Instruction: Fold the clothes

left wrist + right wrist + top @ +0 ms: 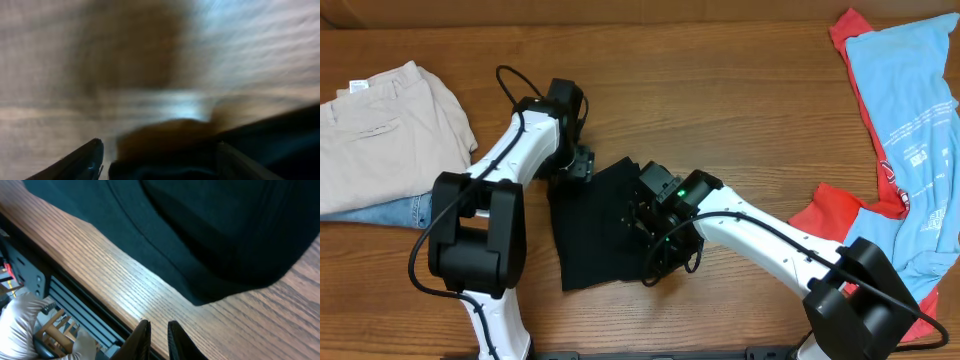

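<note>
The clothes here are chiefly a black T-shirt [598,222], folded into a rough rectangle mid-table. My left gripper [582,165] sits at its upper left corner. The left wrist view is badly blurred, but there the left gripper [159,145] shows its fingers wide apart, open, with dark cloth [165,160] low between them. My right gripper [655,262] hangs over the shirt's lower right part. In the right wrist view it [158,323] is all but shut, with a thin slit and nothing in it, above bare wood just off the black hem [210,240].
Beige trousers [380,120] lie on blue jeans [405,212] at the far left. A light-blue printed shirt [910,100] and a red shirt [840,210] are heaped at the right. The table's front edge [75,275] runs close to the right gripper.
</note>
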Robot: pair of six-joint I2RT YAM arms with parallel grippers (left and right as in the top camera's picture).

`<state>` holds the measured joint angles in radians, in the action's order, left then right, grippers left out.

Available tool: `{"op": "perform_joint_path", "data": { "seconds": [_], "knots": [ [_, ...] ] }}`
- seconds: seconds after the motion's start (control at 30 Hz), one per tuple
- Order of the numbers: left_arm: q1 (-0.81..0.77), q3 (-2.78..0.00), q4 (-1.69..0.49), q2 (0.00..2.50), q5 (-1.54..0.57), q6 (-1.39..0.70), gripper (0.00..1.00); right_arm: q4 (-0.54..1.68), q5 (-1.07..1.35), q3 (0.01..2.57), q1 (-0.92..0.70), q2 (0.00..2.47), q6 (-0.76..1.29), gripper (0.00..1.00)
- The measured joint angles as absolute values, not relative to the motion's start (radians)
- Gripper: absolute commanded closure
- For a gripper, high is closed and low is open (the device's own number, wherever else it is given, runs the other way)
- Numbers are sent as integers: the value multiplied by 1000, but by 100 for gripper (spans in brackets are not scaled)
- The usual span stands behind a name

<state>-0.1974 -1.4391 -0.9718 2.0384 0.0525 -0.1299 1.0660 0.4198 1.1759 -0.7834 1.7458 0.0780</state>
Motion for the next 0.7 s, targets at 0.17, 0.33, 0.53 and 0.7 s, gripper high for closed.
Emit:
{"op": "perform_joint_path", "data": {
  "seconds": [0.17,0.33,0.53,0.7],
  "knots": [
    [-188,-1439,-1082,2039,49,-129,26,1037,414,1168,-769,1812,78,84],
    [-188,-1439,-1205,2039,41,-128,28,1015,377,1161,-699,1886,78,84],
    [-188,-1433,-1312,2039,36,-146,31,916,271,1158,-579,1892,73,83],
    [-188,-1432,-1356,2039,11,-166,34,843,189,1160,-508,1892,29,81]
  ]
}}
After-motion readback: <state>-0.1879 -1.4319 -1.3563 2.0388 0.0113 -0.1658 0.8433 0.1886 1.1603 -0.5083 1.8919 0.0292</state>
